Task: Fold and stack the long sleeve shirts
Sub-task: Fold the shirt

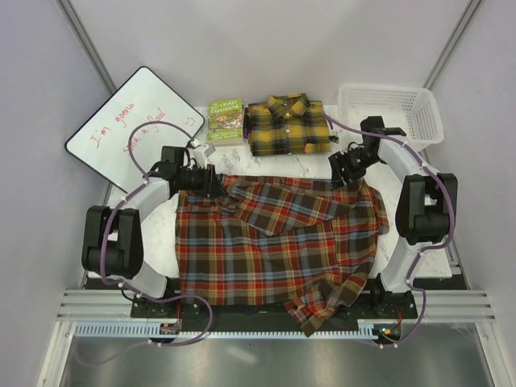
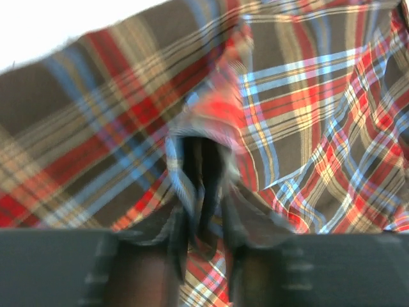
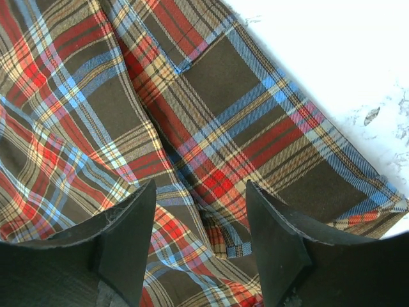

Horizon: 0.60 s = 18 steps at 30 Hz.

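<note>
The red-brown plaid long sleeve shirt (image 1: 278,242) lies spread over the table, one corner hanging off the front edge. The yellow and black long sleeve shirt (image 1: 286,125) sits folded at the back. My left gripper (image 1: 216,184) is at the red-brown shirt's back left corner. The left wrist view is blurred: the left gripper (image 2: 204,211) has its jaws slightly apart, and a raised ridge of plaid cloth (image 2: 211,128) stands between and just beyond them. My right gripper (image 1: 343,173) hovers over the shirt's back right part. In the right wrist view the right gripper (image 3: 200,188) is open above the flat cloth (image 3: 255,121), holding nothing.
A small green book (image 1: 226,119) lies left of the yellow shirt. A white basket (image 1: 391,113) stands at the back right and a whiteboard (image 1: 133,129) leans at the back left. Bare white tabletop (image 3: 332,57) shows beside the shirt's edge.
</note>
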Each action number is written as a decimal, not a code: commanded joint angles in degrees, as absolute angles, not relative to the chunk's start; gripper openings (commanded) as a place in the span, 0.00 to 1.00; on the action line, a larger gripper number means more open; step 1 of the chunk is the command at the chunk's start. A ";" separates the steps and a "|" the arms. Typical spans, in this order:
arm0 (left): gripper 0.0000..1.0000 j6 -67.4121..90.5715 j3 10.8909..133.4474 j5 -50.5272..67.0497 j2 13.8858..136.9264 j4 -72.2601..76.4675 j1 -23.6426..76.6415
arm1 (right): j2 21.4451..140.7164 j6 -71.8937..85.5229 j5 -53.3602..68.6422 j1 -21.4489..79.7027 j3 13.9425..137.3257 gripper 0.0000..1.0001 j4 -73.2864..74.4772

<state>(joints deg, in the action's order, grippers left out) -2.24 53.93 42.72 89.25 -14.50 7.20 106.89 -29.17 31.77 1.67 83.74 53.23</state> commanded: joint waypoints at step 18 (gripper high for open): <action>0.68 -6.50 51.06 41.50 89.03 -18.54 -2.99 | 105.03 -34.63 29.09 6.41 82.27 0.70 58.09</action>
